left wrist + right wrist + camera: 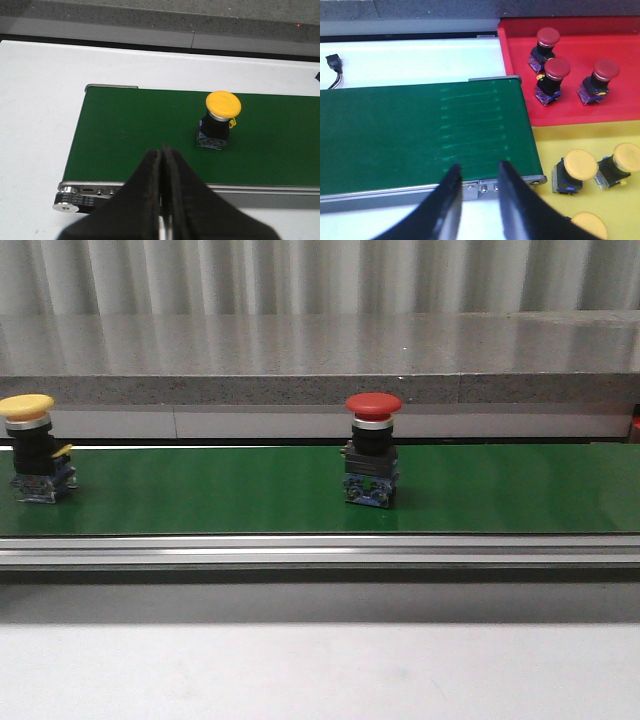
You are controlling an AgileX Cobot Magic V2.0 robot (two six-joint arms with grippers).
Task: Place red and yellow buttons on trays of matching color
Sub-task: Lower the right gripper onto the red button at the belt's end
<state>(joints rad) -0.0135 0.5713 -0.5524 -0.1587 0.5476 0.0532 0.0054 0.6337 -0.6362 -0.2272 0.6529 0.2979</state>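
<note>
A red button (372, 448) stands upright at the middle of the green belt (220, 495). A yellow button (35, 446) stands at the belt's left end; it also shows in the left wrist view (220, 119). My left gripper (162, 152) is shut and empty, above the belt's near edge, short of the yellow button. My right gripper (479, 172) is open and empty above the belt's right end (420, 130). The red tray (620, 107) holds three red buttons (553, 80). The yellow tray (620, 210) holds three yellow buttons (572, 172). Neither gripper shows in the front view.
A metal rail (320, 550) runs along the belt's near side. A grey stone ledge (320, 360) runs behind the belt. A black cable plug (335, 67) lies on the white table beyond the belt.
</note>
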